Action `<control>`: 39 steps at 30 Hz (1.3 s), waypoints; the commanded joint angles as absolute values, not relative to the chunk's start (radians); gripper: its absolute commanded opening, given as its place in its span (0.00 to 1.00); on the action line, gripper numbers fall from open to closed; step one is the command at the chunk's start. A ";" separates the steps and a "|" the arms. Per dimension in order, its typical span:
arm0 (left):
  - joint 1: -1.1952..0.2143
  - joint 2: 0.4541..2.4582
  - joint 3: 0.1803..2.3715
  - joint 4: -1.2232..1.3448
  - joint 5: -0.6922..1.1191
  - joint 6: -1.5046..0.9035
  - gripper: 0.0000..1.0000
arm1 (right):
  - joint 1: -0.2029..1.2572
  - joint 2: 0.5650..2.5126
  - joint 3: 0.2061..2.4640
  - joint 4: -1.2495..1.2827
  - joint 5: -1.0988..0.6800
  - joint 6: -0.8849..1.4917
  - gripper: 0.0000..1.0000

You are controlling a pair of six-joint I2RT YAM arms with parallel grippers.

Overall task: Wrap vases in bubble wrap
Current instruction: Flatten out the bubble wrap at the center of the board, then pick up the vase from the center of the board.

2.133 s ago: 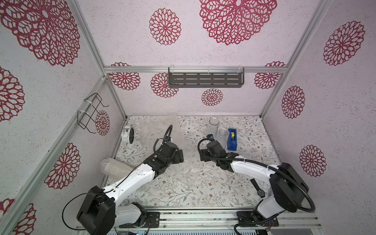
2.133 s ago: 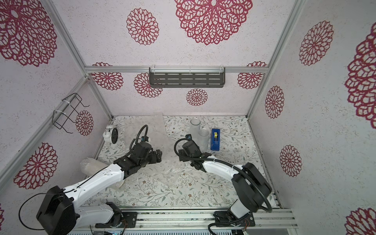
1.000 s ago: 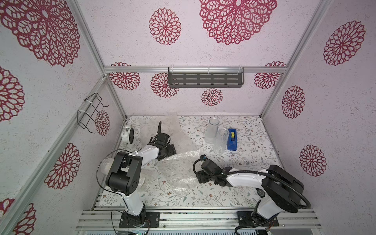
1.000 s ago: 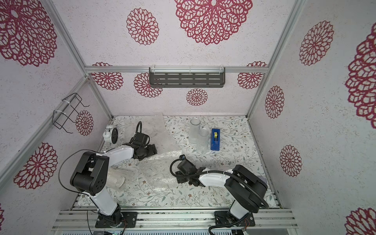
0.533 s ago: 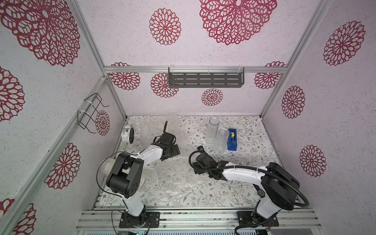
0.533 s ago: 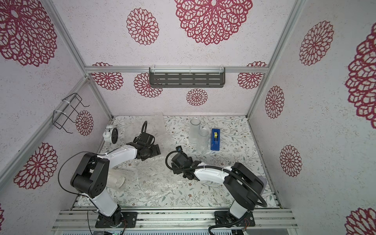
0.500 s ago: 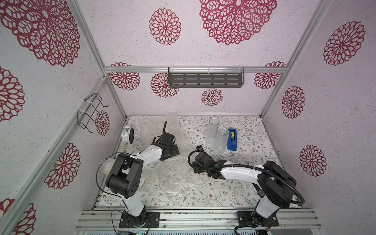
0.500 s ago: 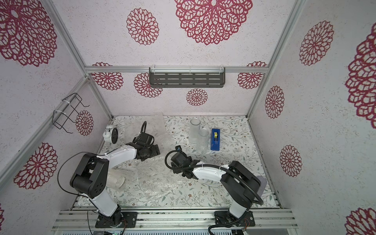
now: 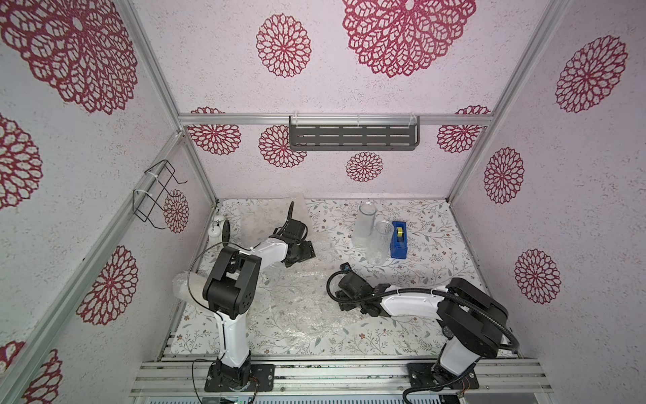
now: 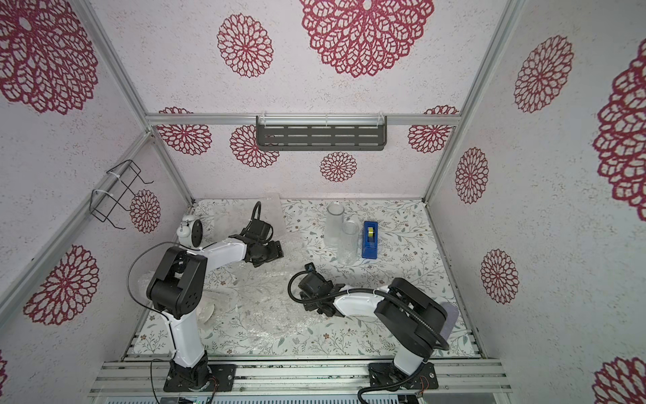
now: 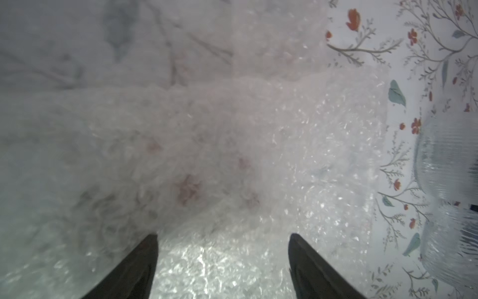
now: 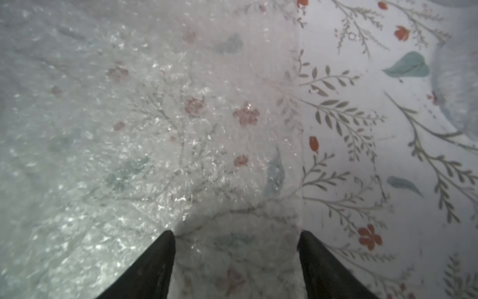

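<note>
At centre of desk, right hand has drawn nearer over spread bubble wrap; left hand likewise wide, empty: sheet ready for loading.

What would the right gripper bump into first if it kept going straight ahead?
Probably the bubble wrap: the open right gripper points down at the sheet spread on the table. How close it is, I can't tell.

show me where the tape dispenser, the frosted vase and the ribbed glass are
tape dispenser [image 9: 398, 245], in a top view, on its blue body below the roll
frosted vase [image 9: 361, 231], in a top view, on its side wall
ribbed glass [image 9: 378, 247], in a top view, on its side wall
</note>
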State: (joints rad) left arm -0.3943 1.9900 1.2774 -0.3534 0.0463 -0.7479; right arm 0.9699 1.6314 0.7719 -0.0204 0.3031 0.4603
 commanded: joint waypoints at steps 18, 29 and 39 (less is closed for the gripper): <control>-0.429 1.667 1.245 -0.332 0.024 -0.644 0.89 | 0.701 0.981 0.453 0.351 0.450 0.100 0.99; -0.402 1.178 0.729 -0.109 -0.002 -0.593 0.98 | 0.432 1.167 0.351 0.855 0.042 -0.045 0.98; -0.403 1.003 0.543 -0.073 -0.006 -0.585 0.98 | 0.299 1.395 0.419 1.079 -0.187 -0.067 0.98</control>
State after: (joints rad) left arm -0.4068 1.0157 0.5442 -0.1310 0.0029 -0.6083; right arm 0.3180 1.3735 0.3729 0.9207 -0.0685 -0.0471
